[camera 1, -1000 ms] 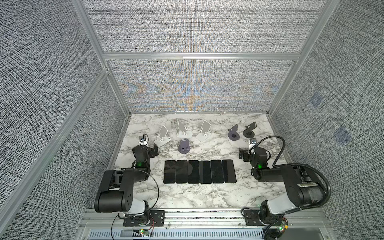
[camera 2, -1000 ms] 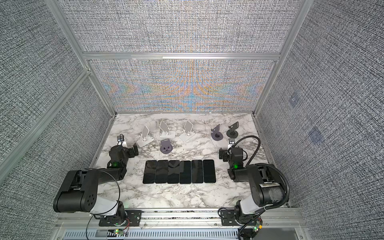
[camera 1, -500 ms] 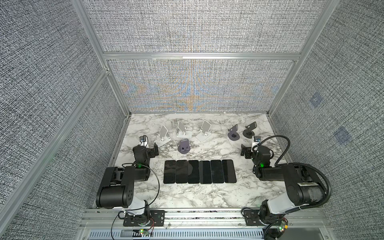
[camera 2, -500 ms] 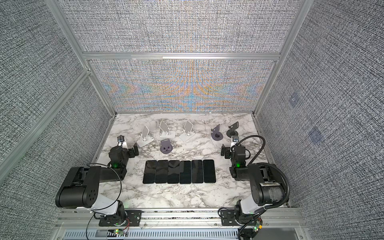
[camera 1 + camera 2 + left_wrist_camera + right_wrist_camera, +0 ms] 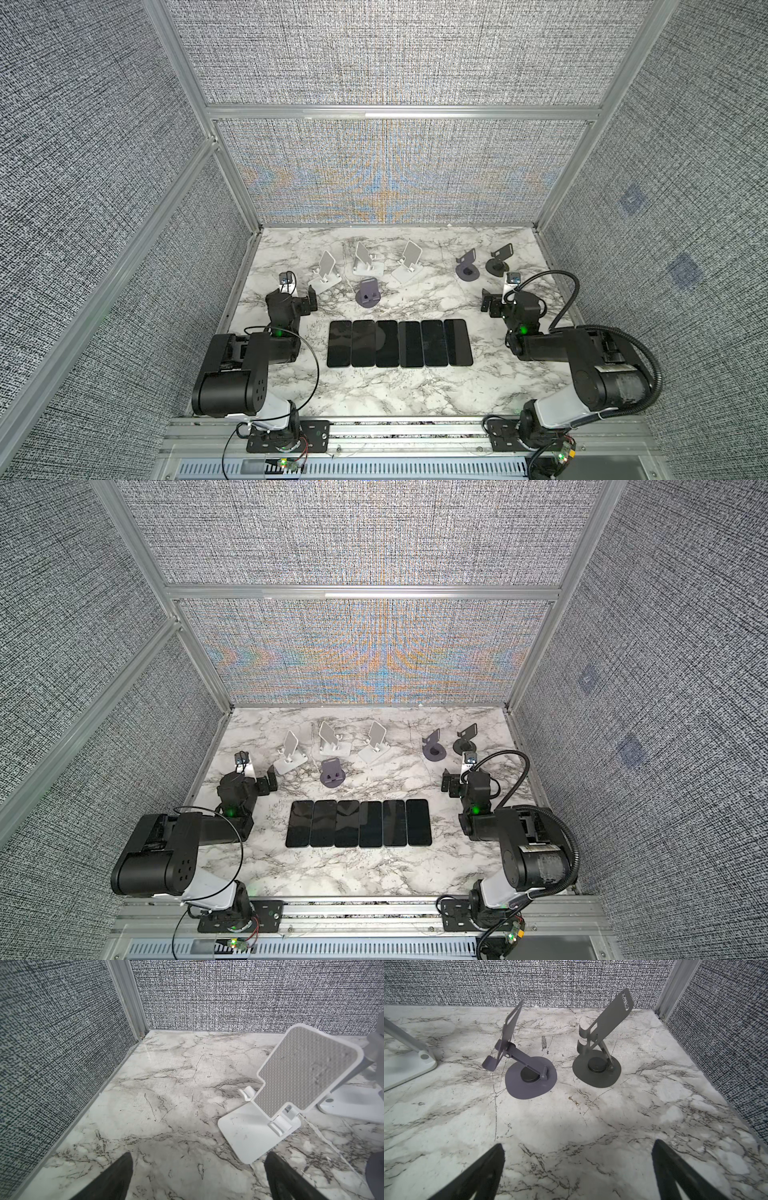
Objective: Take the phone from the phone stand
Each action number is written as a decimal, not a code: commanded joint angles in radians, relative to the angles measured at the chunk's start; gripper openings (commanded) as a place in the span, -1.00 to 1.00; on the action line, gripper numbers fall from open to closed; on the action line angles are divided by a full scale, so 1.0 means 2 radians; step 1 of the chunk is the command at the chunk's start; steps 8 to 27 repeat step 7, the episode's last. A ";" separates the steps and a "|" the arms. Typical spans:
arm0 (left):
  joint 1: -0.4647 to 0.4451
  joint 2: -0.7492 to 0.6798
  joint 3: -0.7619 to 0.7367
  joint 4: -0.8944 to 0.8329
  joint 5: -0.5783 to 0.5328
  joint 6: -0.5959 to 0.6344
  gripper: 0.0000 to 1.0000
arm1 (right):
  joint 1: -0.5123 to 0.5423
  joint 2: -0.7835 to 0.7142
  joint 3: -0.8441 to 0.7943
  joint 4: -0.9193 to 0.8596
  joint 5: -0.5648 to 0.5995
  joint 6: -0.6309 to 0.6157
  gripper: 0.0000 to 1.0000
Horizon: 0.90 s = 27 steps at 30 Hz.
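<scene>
On the left, the left gripper (image 5: 197, 1160) hangs low over the white, grey-veined marble bench (image 5: 395, 395). Its jaws are wide apart, with nothing between them and nothing touched. Just ahead of it and to its right, the nearest white plastic stand with a grey dotted pad (image 5: 301, 1070) is empty. To the right of that, two more white plastic stands (image 5: 365, 262) and a low purple-grey stand on a round foot (image 5: 368, 293) also carry nothing.

In the middle, the row of six black slab phones (image 5: 409, 343) lies flat on the bench, edge to edge. The row is between the two arms and closer to their bases than either gripper is. Each phone's long axis runs from the front toward the back wall. The leftmost phone is nearer the left arm and the rightmost nearer the right. Since no stand holds a phone, the removal looks finished.

On the right, a purple-grey hinged metal stand (image 5: 529, 1076) and a dark grey metal stand (image 5: 597, 1070) are upright and bare. The right gripper (image 5: 578, 1147) faces them with its jaws spread, holding nothing.
</scene>
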 commanded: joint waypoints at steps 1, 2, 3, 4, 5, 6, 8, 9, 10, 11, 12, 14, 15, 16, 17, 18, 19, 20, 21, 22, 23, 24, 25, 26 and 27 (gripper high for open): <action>-0.001 0.000 0.000 0.014 0.004 -0.001 0.98 | 0.004 0.002 0.007 0.003 0.013 -0.003 0.98; -0.001 0.001 0.000 0.015 0.004 -0.001 0.98 | 0.007 0.003 0.009 0.000 0.017 -0.005 0.98; -0.001 0.001 0.000 0.014 0.004 -0.001 0.98 | 0.007 0.004 0.009 0.000 0.018 -0.005 0.98; 0.000 0.001 0.000 0.015 0.004 0.000 0.98 | 0.007 0.002 0.009 -0.001 0.018 -0.005 0.98; -0.001 0.001 0.000 0.014 0.004 -0.001 0.98 | 0.007 0.003 0.009 0.000 0.018 -0.004 0.98; -0.001 0.001 0.000 0.014 0.004 -0.001 0.98 | 0.007 0.002 0.009 0.000 0.018 -0.005 0.99; 0.000 0.001 0.000 0.014 0.004 -0.001 0.98 | 0.007 0.002 0.008 0.001 0.018 -0.005 0.99; 0.000 0.001 0.000 0.014 0.004 -0.001 0.98 | 0.007 0.002 0.008 0.001 0.018 -0.005 0.99; 0.000 0.001 0.000 0.014 0.004 -0.001 0.98 | 0.007 0.002 0.008 0.001 0.018 -0.005 0.99; 0.000 0.001 0.000 0.014 0.004 -0.001 0.98 | 0.007 0.002 0.008 0.001 0.018 -0.005 0.99; 0.000 0.001 0.000 0.014 0.004 -0.001 0.98 | 0.007 0.002 0.008 0.001 0.018 -0.005 0.99; 0.000 0.001 0.000 0.014 0.004 -0.001 0.98 | 0.007 0.002 0.008 0.001 0.018 -0.005 0.99; 0.000 0.001 0.000 0.014 0.004 -0.001 0.98 | 0.007 0.002 0.008 0.001 0.018 -0.005 0.99; 0.000 0.001 0.000 0.014 0.004 -0.001 0.98 | 0.007 0.002 0.008 0.001 0.018 -0.005 0.99; 0.000 0.001 0.000 0.014 0.004 -0.001 0.98 | 0.007 0.002 0.008 0.001 0.018 -0.005 0.99; 0.000 0.001 0.000 0.014 0.004 -0.001 0.98 | 0.007 0.002 0.008 0.001 0.018 -0.005 0.99; 0.000 0.001 0.000 0.014 0.004 -0.001 0.98 | 0.007 0.002 0.008 0.001 0.018 -0.005 0.99; 0.000 0.001 0.000 0.014 0.004 -0.001 0.98 | 0.007 0.002 0.008 0.001 0.018 -0.005 0.99; 0.000 0.001 0.000 0.014 0.004 -0.001 0.98 | 0.007 0.002 0.008 0.001 0.018 -0.005 0.99; 0.000 0.001 0.000 0.014 0.004 -0.001 0.98 | 0.007 0.002 0.008 0.001 0.018 -0.005 0.99; 0.000 0.001 0.000 0.014 0.004 -0.001 0.98 | 0.007 0.002 0.008 0.001 0.018 -0.005 0.99; 0.000 0.001 0.000 0.014 0.004 -0.001 0.98 | 0.007 0.002 0.008 0.001 0.018 -0.005 0.99; 0.000 0.001 0.000 0.014 0.004 -0.001 0.98 | 0.007 0.002 0.008 0.001 0.018 -0.005 0.99; 0.000 0.001 0.000 0.014 0.004 -0.001 0.98 | 0.007 0.002 0.008 0.001 0.018 -0.005 0.99; 0.000 0.001 0.000 0.014 0.004 -0.001 0.98 | 0.007 0.002 0.008 0.001 0.018 -0.005 0.99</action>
